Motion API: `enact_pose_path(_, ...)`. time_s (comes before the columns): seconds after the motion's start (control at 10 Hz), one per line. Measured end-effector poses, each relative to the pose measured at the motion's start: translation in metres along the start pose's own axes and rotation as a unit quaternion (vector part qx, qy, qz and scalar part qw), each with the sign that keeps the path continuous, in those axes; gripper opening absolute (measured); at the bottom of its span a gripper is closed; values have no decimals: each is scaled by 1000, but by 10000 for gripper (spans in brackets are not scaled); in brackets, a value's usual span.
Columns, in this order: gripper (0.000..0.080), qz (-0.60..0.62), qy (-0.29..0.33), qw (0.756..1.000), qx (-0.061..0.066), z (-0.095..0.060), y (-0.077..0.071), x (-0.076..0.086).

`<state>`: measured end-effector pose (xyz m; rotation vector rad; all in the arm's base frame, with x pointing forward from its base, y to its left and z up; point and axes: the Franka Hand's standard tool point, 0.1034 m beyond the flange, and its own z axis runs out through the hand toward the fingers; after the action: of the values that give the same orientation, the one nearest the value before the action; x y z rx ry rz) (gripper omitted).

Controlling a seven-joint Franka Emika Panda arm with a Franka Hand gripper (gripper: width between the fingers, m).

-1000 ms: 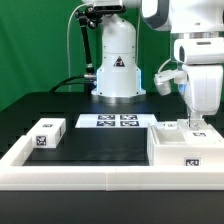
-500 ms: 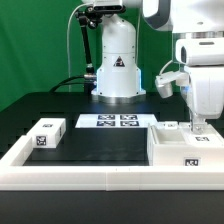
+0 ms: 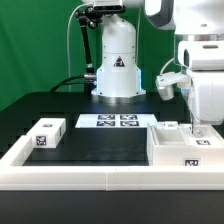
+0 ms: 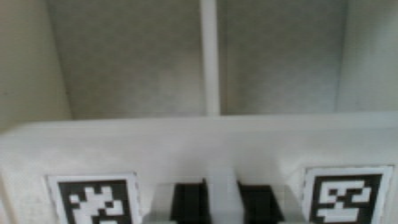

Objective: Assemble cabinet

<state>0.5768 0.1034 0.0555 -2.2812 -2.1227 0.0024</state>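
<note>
The cabinet (image 3: 172,146), a white boxy body with black-and-white tags, lies open side up at the exterior view's right front. My gripper (image 3: 197,124) reaches straight down onto its far wall. In the wrist view the cabinet wall (image 4: 196,150) fills the lower half, with a tag on each side. My gripper (image 4: 217,202) has its two dark fingers (image 4: 185,203) close together, with a thin white strip of that wall between them. It is shut on the wall. The cabinet's inside shows beyond the wall, with a thin white divider (image 4: 210,55).
A small white tagged block (image 3: 47,133) lies at the exterior view's left. The marker board (image 3: 118,121) lies at the middle back, in front of the robot's white base (image 3: 117,65). A low white rim (image 3: 90,176) runs along the table's front.
The arm and gripper have shifted slightly toward the exterior view's right. The cabinet and the small block look unmoved.
</note>
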Motion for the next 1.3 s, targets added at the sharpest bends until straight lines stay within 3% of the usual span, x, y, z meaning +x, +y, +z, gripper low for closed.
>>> enact_pose_path(0.1,71,-17,-5,1000,14,0,1,-2)
enact_pose_path(0.2,71,-18,-8,1000,19,0,1,-2)
enact_pose_path(0.5,71,-18,-8,1000,20,0,1,-2)
enact_pose_path(0.7,403,-18,-8,1000,20,0,2,-2)
enact_pose_path(0.8,403,-18,-8,1000,20,0,1,-2)
enact_pose_path(1.0,746,-18,-9,1000,22,0,0,-2)
enact_pose_path(1.3,791,-19,-11,999,26,-1,-2,-2)
